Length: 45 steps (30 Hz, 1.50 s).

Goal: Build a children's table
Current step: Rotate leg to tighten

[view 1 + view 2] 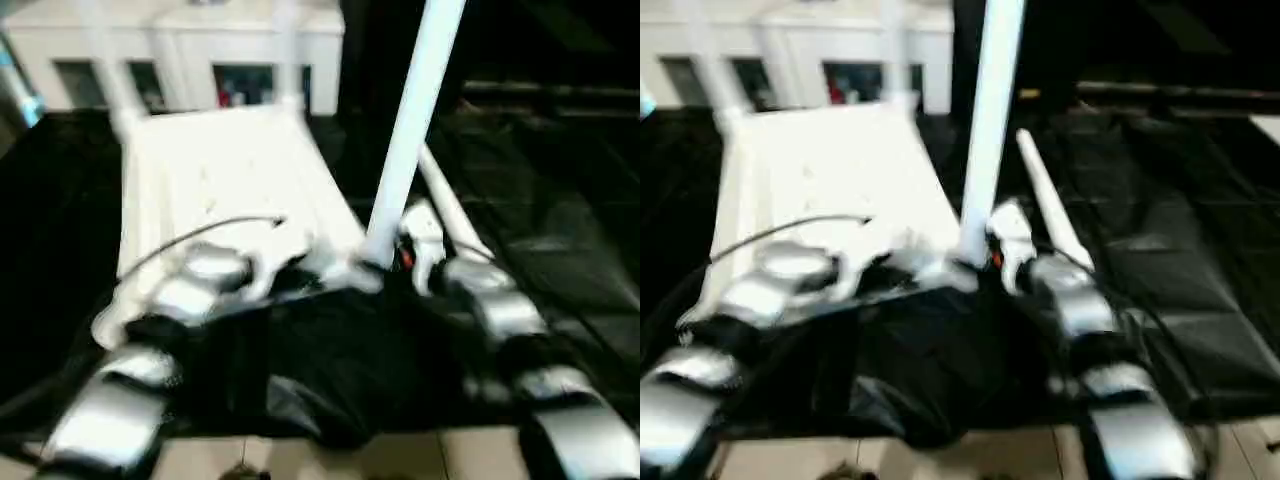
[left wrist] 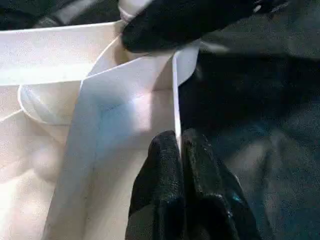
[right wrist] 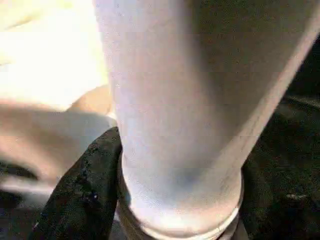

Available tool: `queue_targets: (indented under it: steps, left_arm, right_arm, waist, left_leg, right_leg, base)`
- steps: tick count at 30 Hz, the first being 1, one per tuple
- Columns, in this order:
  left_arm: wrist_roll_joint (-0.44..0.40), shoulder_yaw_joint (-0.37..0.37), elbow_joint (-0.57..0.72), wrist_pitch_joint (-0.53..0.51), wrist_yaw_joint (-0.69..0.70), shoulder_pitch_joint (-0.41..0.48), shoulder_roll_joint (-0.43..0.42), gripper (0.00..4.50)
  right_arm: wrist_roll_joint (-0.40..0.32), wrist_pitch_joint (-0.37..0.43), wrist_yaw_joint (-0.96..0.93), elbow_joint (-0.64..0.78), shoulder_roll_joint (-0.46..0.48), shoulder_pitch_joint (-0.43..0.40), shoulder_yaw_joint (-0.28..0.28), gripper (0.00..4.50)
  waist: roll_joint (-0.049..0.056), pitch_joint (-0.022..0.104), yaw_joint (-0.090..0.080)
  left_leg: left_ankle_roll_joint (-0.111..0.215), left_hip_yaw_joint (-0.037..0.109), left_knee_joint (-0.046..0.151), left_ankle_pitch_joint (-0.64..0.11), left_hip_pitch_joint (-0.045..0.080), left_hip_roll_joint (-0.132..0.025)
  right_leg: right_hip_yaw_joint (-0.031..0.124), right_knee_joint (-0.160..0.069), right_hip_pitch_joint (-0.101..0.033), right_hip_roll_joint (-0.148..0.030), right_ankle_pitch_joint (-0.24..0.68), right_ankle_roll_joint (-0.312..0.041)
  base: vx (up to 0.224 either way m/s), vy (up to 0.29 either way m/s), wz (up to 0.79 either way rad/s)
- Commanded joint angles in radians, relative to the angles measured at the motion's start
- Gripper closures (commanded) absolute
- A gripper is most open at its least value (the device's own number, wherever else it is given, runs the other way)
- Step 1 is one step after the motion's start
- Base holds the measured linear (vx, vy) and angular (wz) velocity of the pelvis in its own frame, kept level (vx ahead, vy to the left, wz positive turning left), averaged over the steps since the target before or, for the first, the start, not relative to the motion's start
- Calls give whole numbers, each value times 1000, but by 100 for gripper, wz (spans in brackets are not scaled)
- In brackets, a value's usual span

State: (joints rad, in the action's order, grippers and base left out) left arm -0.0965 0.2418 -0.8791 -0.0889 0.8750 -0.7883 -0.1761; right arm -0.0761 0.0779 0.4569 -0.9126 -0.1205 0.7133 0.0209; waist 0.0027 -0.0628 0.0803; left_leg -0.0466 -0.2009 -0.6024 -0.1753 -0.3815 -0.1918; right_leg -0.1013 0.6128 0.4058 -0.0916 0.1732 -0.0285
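Upturned tabletop on black sheet, white cabinet behind.
Left gripper pinches the tabletop's near rim, fingers together; an upright leg stands in the near corner socket, clasped by right gripper; another leg lies beside.

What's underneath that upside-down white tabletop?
The tabletop lies on black sheeting that spreads out around it. What sits directly beneath is covered by the top itself. A leg stands upright in its near corner socket.
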Motion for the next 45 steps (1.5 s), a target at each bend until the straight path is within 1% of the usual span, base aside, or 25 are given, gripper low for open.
queue_targets:
  steps: [1, 3, 6, 7, 8, 9, 11, 12, 13, 14, 15, 16, 17, 19, 21, 22, 24, 26, 27, 32, 37, 39, 41, 44, 45]
  left_arm:
    - [19, -33, -4, -3, -102, -63, 60, 450]
    - [17, -36, -25, -11, -142, -82, 87, 450]
    - [9, -27, -34, 3, -138, -93, 105, 450]
    - [9, -26, -35, 9, -131, -93, 106, 450]
    - [10, -25, -30, 15, -118, -88, 101, 450]
    - [10, -24, -26, 19, -109, -84, 97, 450]
    - [11, -18, -17, 33, -81, -72, 83, 450]
    - [12, -16, -16, 40, -72, -69, 77, 450]
    - [12, -16, -16, 40, -72, -69, 77, 450]
    - [20, -5, 8, 68, -3, -42, 45, 450]
    - [23, -2, 18, 78, 23, -32, 33, 450]
    - [30, 1, 34, 95, 62, -19, 19, 450]
    - [35, 3, 46, 92, 87, -11, 10, 450]
    - [44, 8, 70, 106, 144, 8, -17, 450]
    - [55, 24, 107, 126, 237, 37, -65, 450]
    - [55, 24, 108, 127, 242, 38, -68, 450]
    - [61, 27, 125, 140, 286, 52, -94, 450]
    - [71, 27, 141, 140, 317, 61, -109, 450]
    - [86, 27, 171, 131, 366, 78, -130, 450]
    - [102, 37, 228, 123, 451, 115, -173, 450]
    - [99, 38, 233, 125, 458, 121, -181, 450]
    - [99, 36, 235, 123, 458, 123, -181, 450]
    - [99, 37, 235, 122, 456, 124, -180, 450]
    - [99, 33, 238, 113, 435, 123, -174, 450]
    - [85, 27, 220, 107, 386, 111, -161, 450]
  right_arm:
    - [-13, 32, -113, -79, 52, 12, 14, 178]
    - [-14, 19, -150, -107, 86, 33, 18, 178]
    - [-8, -27, -139, -128, 126, 54, 13, 178]
    - [-14, -37, -124, -128, 135, 59, 18, 143]
    - [-18, -45, -107, -126, 137, 63, 22, 143]
    - [-21, -49, -97, -125, 138, 66, 25, 108]
    - [-18, -63, -73, -122, 131, 70, 21, 104]
    - [-15, -72, -65, -124, 128, 72, 18, 104]
    - [-15, -72, -65, -124, 128, 72, 18, 104]
    - [-10, -90, 31, -98, 97, 59, -8, 104]
    - [-8, -96, 69, -86, 84, 53, -18, 104]
    - [-5, -103, 119, -71, 67, 43, -31, 104]
    - [-3, -109, 156, -58, 53, 34, -40, 104]
    - [1, -121, 240, -21, 15, 10, -62, 104]
    - [-9, -108, 373, 44, -51, -26, -86, 104]
    - [-10, -107, 380, 48, -54, -27, -88, 104]
    - [-8, -104, 466, 83, -101, -47, -108, 104]
    - [-12, -98, 515, 104, -125, -57, -115, 104]
    - [-19, -88, 581, 134, -157, -70, -122, 104]
    - [-27, -68, 651, 171, -196, -81, -134, 104]
    - [-41, -46, 675, 184, -195, -81, -131, 129]
    - [-42, -37, 684, 191, -192, -84, -134, 155]
    - [-41, -33, 688, 195, -190, -88, -137, 165]
    - [-42, -19, 679, 206, -183, -101, -140, 173]
    - [-47, 1, 626, 190, -167, -99, -122, 175]
  waist:
    - [3, 80, -5]
    - [4, 82, -3]
    - [2, 83, 0]
    - [2, 82, -1]
    - [0, 81, 0]
    - [1, 80, 1]
    - [2, 80, 2]
    - [1, 80, -1]
    - [2, 82, -1]
    - [-5, 82, -4]
    - [-3, 82, -4]
    - [-5, 82, -6]
    - [-4, 81, -6]
    - [-1, 82, -6]
    - [0, 81, 0]
    - [0, 82, 6]
    - [2, 80, 14]
    - [3, 78, 16]
    - [2, 78, 20]
    - [2, 79, 25]
    - [1, 78, 26]
    - [0, 79, 26]
    - [-1, 79, 27]
    - [-2, 79, 28]
    - [-1, 80, 27]
  left_leg:
    - [4, 24, 70, -204, 24, -42]
    - [14, 24, 69, -182, 24, -43]
    - [34, 23, 68, -171, 20, -43]
    - [37, 23, 68, -175, 19, -42]
    - [40, 23, 69, -186, 20, -42]
    - [40, 23, 69, -194, 21, -43]
    - [40, 24, 70, -202, 22, -44]
    - [42, 25, 71, -195, 18, -45]
    - [41, 25, 71, -192, 20, -45]
    - [47, 24, 70, -182, 19, -44]
    - [60, 25, 68, -178, 13, -43]
    - [67, 24, 67, -174, 12, -43]
    - [79, 23, 67, -164, 12, -46]
    - [82, 22, 66, -157, 16, -49]
    - [88, 21, 65, -158, 15, -52]
    - [90, 19, 64, -159, 17, -52]
    - [78, 19, 67, -182, 20, -56]
    - [73, 20, 68, -193, 21, -55]
    - [61, 21, 70, -204, 22, -56]
    - [50, 21, 71, -198, 21, -55]
    - [44, 22, 72, -201, 23, -55]
    - [43, 22, 71, -194, 22, -55]
    - [42, 22, 71, -192, 21, -54]
    - [45, 21, 70, -181, 21, -54]
    - [44, 21, 70, -179, 21, -54]
  right_leg:
    - [60, -81, -49, -72, 238, -201]
    - [59, -76, -51, -70, 187, -214]
    - [58, -72, -55, -71, 146, -224]
    - [58, -73, -55, -72, 150, -224]
    - [57, -75, -55, -73, 169, -221]
    - [58, -77, -56, -74, 189, -217]
    - [57, -79, -55, -75, 203, -214]
    - [57, -76, -57, -74, 189, -214]
    - [57, -74, -56, -73, 179, -217]
    - [57, -73, -57, -72, 159, -224]
    - [56, -69, -63, -75, 147, -232]
    - [57, -69, -63, -74, 139, -233]
    - [56, -66, -63, -73, 124, -238]
    - [56, -64, -58, -72, 121, -246]
    - [56, -62, -58, -72, 120, -251]
    - [56, -61, -57, -71, 119, -250]
    - [58, -64, -53, -72, 147, -246]
    - [57, -66, -53, -71, 162, -244]
    - [58, -67, -54, -73, 183, -236]
    - [60, -67, -51, -72, 183, -232]
    - [59, -67, -50, -72, 192, -231]
    - [60, -67, -51, -73, 192, -228]
    - [60, -67, -51, -73, 193, -227]
    - [60, -67, -50, -72, 191, -221]
    - [60, -66, -50, -73, 187, -224]
  base:
    - [0, 0, 0]
    - [0, 0, 0]
    - [0, 0, 0]
    - [0, 0, 0]
    - [0, 0, 0]
    - [0, 0, 0]
    - [0, 0, 0]
    - [0, 0, 0]
    - [0, 0, 0]
    - [0, 0, 0]
    - [0, 0, 0]
    - [0, 0, 0]
    - [0, 0, 0]
    - [0, 0, 0]
    - [0, 0, 0]
    - [0, 0, 0]
    - [0, 0, 0]
    - [0, 0, 0]
    - [0, 0, 0]
    - [0, 0, 0]
    - [0, 0, 0]
    - [0, 0, 0]
    - [0, 0, 0]
    - [0, 0, 0]
    - [0, 0, 0]
